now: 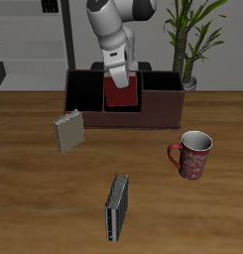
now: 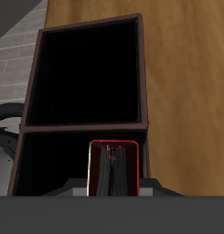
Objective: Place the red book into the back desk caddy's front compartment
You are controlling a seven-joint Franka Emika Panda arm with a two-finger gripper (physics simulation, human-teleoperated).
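Desk (image 1: 34, 149) carries back desk caddy (image 1: 158, 104) at rear. Red book (image 1: 121, 94) held upright over caddy's middle cell, likely the front compartment (image 2: 58, 164). Pincer (image 1: 120, 79) closed on book's top edge. Thin, stiff, probably light; smooth cover may slip.

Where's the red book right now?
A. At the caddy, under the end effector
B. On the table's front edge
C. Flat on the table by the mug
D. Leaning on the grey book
A: the red book is held upright at the caddy, directly beneath the end effector.
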